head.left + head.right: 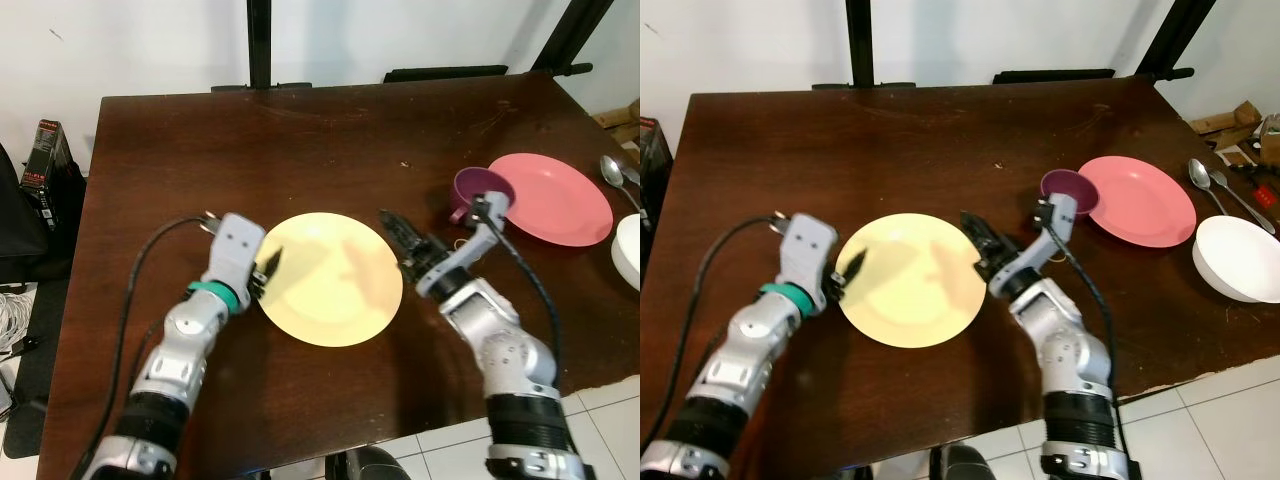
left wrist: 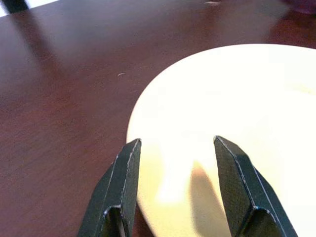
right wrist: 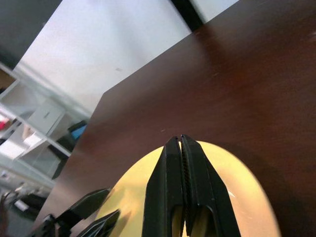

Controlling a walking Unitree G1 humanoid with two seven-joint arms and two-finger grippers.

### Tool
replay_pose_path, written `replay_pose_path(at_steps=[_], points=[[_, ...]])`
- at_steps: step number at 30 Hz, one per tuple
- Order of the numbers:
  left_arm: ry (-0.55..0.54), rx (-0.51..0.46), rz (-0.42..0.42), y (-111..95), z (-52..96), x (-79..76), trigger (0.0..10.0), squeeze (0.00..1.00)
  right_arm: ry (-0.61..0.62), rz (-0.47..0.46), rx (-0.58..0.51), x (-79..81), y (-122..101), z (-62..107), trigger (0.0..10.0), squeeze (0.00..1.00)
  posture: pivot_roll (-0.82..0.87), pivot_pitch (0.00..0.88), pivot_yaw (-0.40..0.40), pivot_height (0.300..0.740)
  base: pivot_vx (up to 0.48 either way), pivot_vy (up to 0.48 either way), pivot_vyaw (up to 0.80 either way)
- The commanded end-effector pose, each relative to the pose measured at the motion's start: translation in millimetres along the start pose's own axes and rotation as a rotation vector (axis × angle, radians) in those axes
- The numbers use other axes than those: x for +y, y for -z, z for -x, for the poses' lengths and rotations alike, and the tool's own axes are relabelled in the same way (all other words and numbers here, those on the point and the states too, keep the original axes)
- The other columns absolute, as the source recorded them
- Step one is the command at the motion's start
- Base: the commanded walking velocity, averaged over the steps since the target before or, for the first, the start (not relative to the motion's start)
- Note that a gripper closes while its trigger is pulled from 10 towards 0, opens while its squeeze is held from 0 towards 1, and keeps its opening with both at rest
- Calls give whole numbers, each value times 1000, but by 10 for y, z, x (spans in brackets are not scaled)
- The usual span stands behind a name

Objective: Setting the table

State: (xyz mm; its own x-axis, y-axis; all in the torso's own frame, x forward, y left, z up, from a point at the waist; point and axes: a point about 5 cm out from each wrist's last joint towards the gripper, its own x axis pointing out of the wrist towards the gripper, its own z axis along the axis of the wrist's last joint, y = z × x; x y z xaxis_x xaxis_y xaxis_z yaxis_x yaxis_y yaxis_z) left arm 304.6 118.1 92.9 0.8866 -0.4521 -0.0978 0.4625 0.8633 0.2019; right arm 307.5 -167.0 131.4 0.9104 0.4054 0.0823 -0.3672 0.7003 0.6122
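A pale yellow plate (image 1: 330,285) lies flat on the dark wooden table (image 1: 300,150), near its middle. My left gripper (image 1: 268,262) is at the plate's left rim, open, with its two fingers (image 2: 129,163) spread just above the rim. My right gripper (image 1: 392,228) is at the plate's right rim. Its fingers (image 3: 170,168) are pressed together, holding nothing, and point across the plate. A purple cup (image 1: 482,190) stands just behind my right arm, touching a pink plate (image 1: 555,198).
A white bowl (image 1: 1238,258) sits at the table's right edge, with a spoon and a fork behind it. A black box (image 1: 42,160) stands off the table's left side. Black stand legs (image 1: 260,45) rise behind the table.
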Motion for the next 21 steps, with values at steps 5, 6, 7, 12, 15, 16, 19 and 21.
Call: replay_pose_path(at_steps=[5,6,7,12,15,16,19,21], points=[[33,-5,-64,-18,19,-19,10000,0,34,11,-8,-59,-24,59,10000,0,-11,0,-9,740,0,0,0],[39,61,-127,75,31,-2,10000,0,36,9,-14,-55,-29,61,10000,0,-12,0,-5,740,0,0,0],[52,161,-185,233,51,-5,10000,0,29,-5,-19,-41,-27,66,10000,0,-10,0,-5,740,0,0,0],[75,244,-211,370,78,-27,10000,0,14,-22,-20,-26,-20,78,10000,0,-3,0,-8,740,0,0,0],[113,388,-232,597,125,-82,10000,0,-9,-58,-19,-13,3,119,10000,0,-7,2,-2,740,0,0,0],[113,388,-232,597,125,-82,10000,0,-9,-58,-19,-13,3,119,10000,0,-7,2,-2,740,0,0,0],[129,424,-223,665,141,-106,10000,0,-7,-63,-19,-19,7,140,10000,0,-11,1,2,740,0,0,0],[149,439,-206,703,144,-146,10000,0,-5,-69,-27,-25,-12,163,10000,0,-18,4,4,740,0,0,0]])
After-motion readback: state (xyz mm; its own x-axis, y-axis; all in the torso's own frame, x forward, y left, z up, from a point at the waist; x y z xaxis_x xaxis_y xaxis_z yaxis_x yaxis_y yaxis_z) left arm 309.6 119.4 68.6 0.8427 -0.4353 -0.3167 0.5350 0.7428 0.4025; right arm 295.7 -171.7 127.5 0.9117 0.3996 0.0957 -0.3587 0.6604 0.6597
